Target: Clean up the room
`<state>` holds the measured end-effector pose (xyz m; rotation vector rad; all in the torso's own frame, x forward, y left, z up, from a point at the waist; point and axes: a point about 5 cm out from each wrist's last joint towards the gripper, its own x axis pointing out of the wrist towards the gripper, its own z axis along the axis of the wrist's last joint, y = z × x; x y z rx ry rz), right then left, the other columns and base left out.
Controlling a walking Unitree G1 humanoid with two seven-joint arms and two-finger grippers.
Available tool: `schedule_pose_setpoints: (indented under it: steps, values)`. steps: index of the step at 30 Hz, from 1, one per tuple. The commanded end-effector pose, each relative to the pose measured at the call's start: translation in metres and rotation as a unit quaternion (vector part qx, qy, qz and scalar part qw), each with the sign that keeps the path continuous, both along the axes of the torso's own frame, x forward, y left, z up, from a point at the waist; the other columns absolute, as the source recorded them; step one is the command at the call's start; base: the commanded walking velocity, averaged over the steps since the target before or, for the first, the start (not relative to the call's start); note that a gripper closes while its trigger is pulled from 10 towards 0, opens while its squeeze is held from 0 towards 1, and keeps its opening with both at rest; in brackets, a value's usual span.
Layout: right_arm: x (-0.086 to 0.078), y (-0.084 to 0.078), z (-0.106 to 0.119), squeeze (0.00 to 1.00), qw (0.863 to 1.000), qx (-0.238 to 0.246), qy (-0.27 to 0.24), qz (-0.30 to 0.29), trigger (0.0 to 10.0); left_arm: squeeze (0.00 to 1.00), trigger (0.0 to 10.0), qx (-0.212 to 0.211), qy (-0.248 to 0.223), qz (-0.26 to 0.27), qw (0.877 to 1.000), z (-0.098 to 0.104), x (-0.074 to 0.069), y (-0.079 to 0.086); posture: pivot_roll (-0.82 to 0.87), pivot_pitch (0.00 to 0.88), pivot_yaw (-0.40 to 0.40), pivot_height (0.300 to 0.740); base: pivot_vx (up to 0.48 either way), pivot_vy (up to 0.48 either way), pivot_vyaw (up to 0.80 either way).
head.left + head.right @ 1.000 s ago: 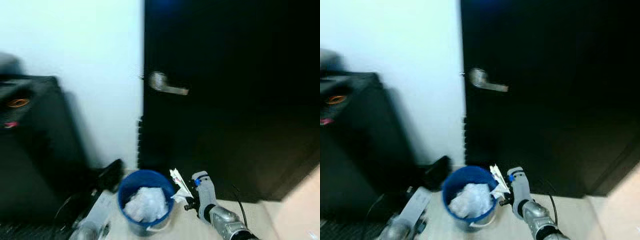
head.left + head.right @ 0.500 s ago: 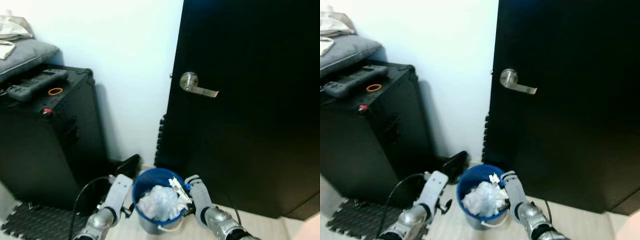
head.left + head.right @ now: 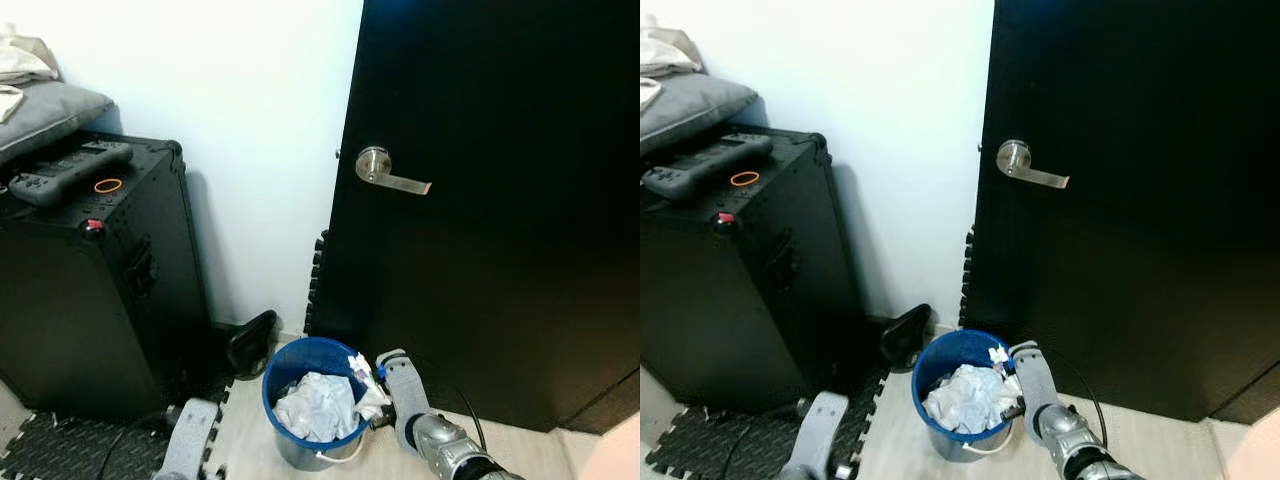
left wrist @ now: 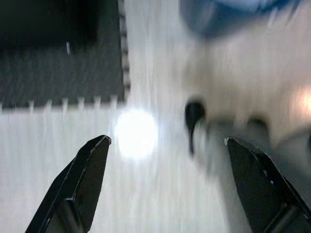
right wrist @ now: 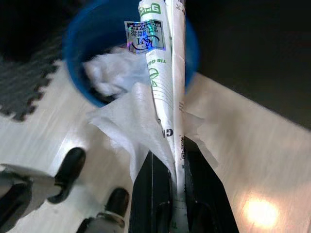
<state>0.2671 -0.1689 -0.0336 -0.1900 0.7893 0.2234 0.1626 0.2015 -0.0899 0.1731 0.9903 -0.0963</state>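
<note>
Pinching upright wrapper (image 5: 165,63) in right gripper (image 5: 170,170), tip over blue bin (image 3: 290,365).

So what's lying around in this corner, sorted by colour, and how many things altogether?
Blue: 1, bin
Black: 4, case, door, floor mat, saddle-like object
Grey: 2, cushion, handheld controller
White: 1, printed wrapper in the right end effector
Orange: 1, ring
Total: at least 9

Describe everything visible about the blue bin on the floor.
The blue bin is a small round bucket, plastic by its look, standing upright on the pale floor before the black door, beside a black case. Crumpled white paper fills it close to the rim. The right end effector, shut on a white wrapper with green print, hangs at its rim on the door side. Whether they touch is unclear.
</note>
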Motion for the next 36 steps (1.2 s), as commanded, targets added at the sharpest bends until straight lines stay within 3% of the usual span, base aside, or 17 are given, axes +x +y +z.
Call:
schedule_pose_setpoints:
  steps: [1, 4, 9, 14, 21, 27, 36]
  values:
    - [-0.004, -0.008, -0.002, 0.00, 1.000, 0.001, 0.004, -0.022, 10.0, 0.00, 10.0, -0.001, 0.005, -0.004, 1.000, -0.001, -0.001, -0.002, 0.02, 0.000, -0.080, 0.740, 0.244, 0.000, 0.00]
    - [-0.004, -0.007, -0.003, 0.00, 1.000, 0.004, 0.005, -0.020, 10.0, 0.00, 10.0, -0.001, 0.016, -0.001, 1.000, -0.004, -0.009, -0.001, 0.02, 0.000, -0.085, 0.740, 0.246, 0.000, 0.00]
    - [-0.004, -0.004, -0.003, 0.00, 1.000, 0.007, 0.006, -0.008, 10.0, 0.00, 10.0, 0.000, 0.015, 0.000, 1.000, -0.004, -0.008, -0.001, 0.03, 0.000, -0.089, 0.740, 0.263, 0.000, 0.00]
    - [-0.003, 0.008, -0.002, 0.00, 0.999, 0.007, 0.009, 0.040, 10.0, 0.00, 10.0, 0.003, 0.001, -0.008, 1.000, 0.001, 0.003, -0.002, 0.03, 0.000, -0.085, 0.740, 0.270, 0.000, 0.00]
    - [-0.001, 0.012, 0.000, 0.00, 0.998, 0.005, 0.005, 0.060, 10.0, 0.00, 10.0, 0.003, -0.005, -0.011, 1.000, 0.003, 0.008, -0.004, 0.03, 0.000, -0.081, 0.740, 0.271, 0.000, 0.00]
    - [0.002, 0.026, 0.003, 0.00, 0.989, -0.006, -0.006, 0.150, 10.0, 0.00, 10.0, 0.005, 0.005, -0.010, 1.000, 0.000, 0.002, -0.003, 0.02, 0.000, -0.076, 0.740, 0.273, 0.000, 0.00]
    - [0.011, 0.021, 0.009, 0.00, 0.991, -0.045, -0.020, 0.128, 10.0, 0.00, 10.0, 0.005, 0.013, -0.009, 1.000, -0.002, -0.003, -0.002, 0.03, 0.000, -0.080, 0.740, 0.274, 0.000, 0.00]
